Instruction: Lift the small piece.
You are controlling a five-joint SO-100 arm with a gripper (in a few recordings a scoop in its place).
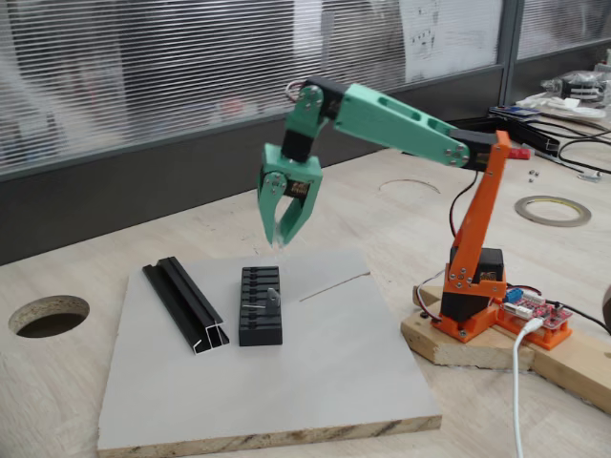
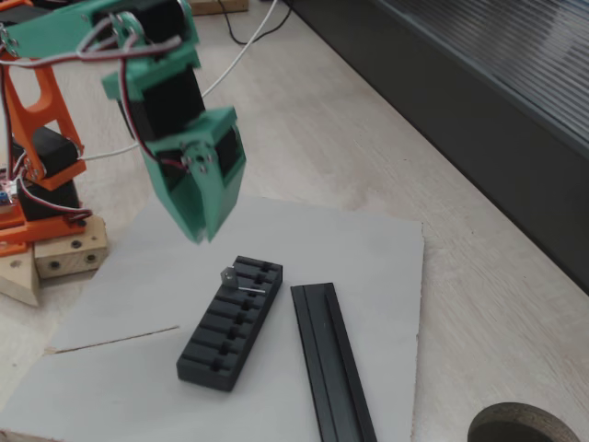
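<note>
In a fixed view the rail [image 1: 186,305] lies left of the ribbed block [image 1: 260,305], on whose top the small piece [image 1: 272,296] rests, almost straight below the hovering tool [image 1: 286,229], its fingers closed.

A grey board [image 1: 315,372] lies flat on the wooden table [image 1: 86,258], and on it stand a black ribbed block [image 1: 260,305] and, just beside the block, a long black channel rail [image 1: 186,303], the two not touching. In a fixed view, a round hole [image 1: 48,315] in the table is to the left of the board, and a ring of tape [image 1: 552,210] lies far to the right of it.
</note>
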